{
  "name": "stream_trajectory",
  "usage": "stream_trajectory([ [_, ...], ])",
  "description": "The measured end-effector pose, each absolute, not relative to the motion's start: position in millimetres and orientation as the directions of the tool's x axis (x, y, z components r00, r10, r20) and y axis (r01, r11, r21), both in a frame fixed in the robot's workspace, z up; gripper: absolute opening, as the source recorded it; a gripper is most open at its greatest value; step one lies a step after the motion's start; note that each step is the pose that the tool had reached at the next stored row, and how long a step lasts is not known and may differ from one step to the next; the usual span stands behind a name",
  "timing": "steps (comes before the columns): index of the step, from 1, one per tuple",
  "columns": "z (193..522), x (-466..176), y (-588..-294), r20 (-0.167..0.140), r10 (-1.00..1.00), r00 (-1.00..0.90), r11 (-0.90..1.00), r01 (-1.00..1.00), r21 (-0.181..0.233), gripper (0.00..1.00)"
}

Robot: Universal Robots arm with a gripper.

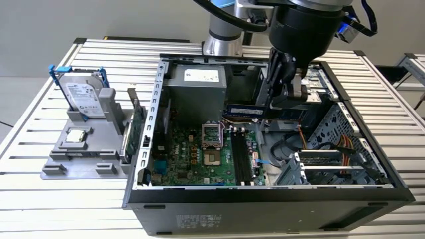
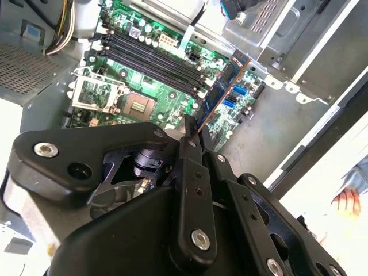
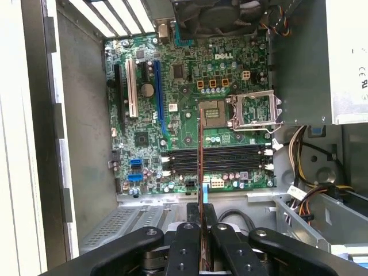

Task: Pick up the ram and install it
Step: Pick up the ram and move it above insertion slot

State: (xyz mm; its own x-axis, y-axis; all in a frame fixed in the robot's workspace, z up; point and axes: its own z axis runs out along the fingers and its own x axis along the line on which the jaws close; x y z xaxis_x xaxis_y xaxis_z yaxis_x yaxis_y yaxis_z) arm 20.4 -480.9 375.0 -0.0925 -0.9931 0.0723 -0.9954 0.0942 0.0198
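Note:
My gripper (image 1: 284, 98) hangs over the open computer case (image 1: 265, 191) and is shut on the ram (image 1: 247, 110), a long dark stick with a pale label that juts sideways toward the exterior view's left. In the first wrist view the ram (image 2: 221, 86) (image 3: 200, 167) is seen edge-on, in the second at a slant, between the black fingers (image 3: 187, 241) of the gripper (image 2: 192, 131) (image 3: 200, 211). It is held above the green motherboard (image 3: 190, 75), apart from it. The black memory slots (image 1: 240, 159) (image 2: 150, 60) (image 3: 215, 158) lie below with nothing in them.
A silver hard drive (image 1: 85, 97) stands in a grey holder on the exterior view's left, with a green expansion card (image 1: 136, 130) beside the case wall. Inside are the power supply (image 1: 199, 85), the CPU socket (image 3: 253, 109) and loose cables (image 3: 307, 195). A person's hand (image 2: 345, 201) is outside the case.

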Motion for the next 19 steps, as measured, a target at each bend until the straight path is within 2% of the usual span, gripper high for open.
stream_trajectory([
  [10, 375, 21, -479, 0.072, -0.993, -0.092, 0.094, -0.995, 0.02, 0.0],
  [19, 375, 21, -464, 0.072, -0.993, -0.092, 0.094, -0.995, 0.02, 0.0],
])
